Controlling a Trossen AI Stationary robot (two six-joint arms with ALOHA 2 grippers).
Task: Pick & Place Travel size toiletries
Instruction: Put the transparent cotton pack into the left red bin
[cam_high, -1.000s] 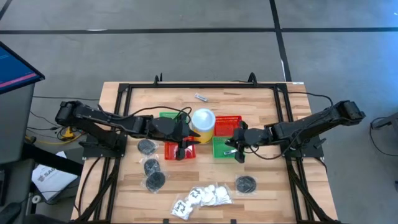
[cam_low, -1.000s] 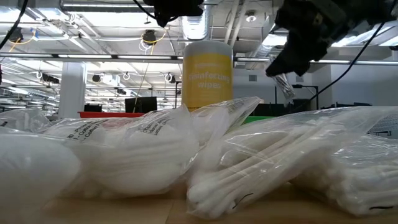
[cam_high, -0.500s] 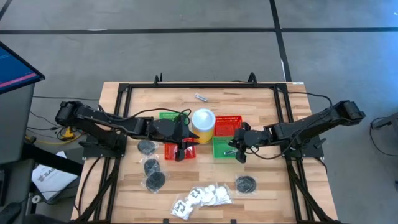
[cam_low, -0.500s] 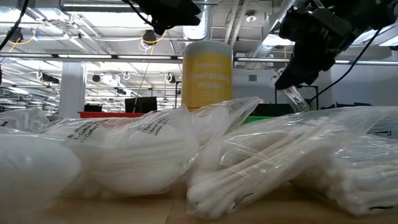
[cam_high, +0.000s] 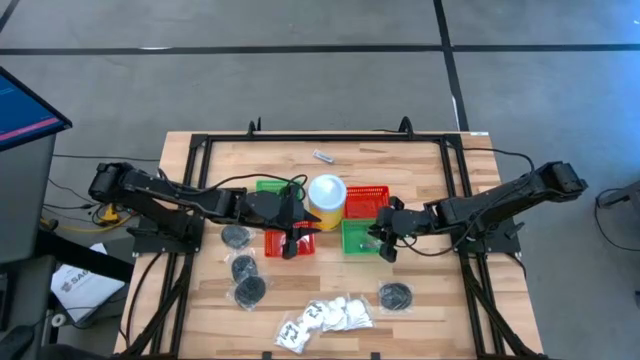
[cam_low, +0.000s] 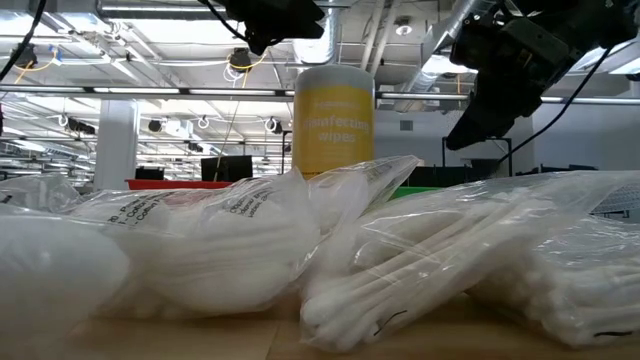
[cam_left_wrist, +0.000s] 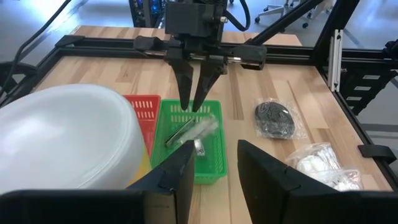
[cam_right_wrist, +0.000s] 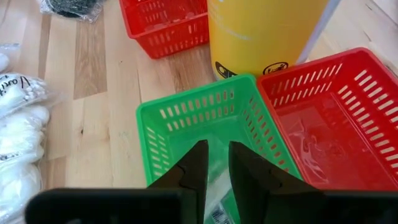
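Risk: clear packet (cam_left_wrist: 189, 130) lies in green basket (cam_left_wrist: 214, 163), right gripper (cam_left_wrist: 193, 107) just above w/ fingers slightly apart, empty; lifting at 12 o'clock could snag it. Left gripper (cam_high: 291, 243) part-open, over red basket (cam_high: 277, 243).

yellow cup (cam_high: 327, 194) (white lid), mesh baskets (cam_high: 358, 237)

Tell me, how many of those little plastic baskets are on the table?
4: green and red flank the yellow cup at the back; red and green sit in front.
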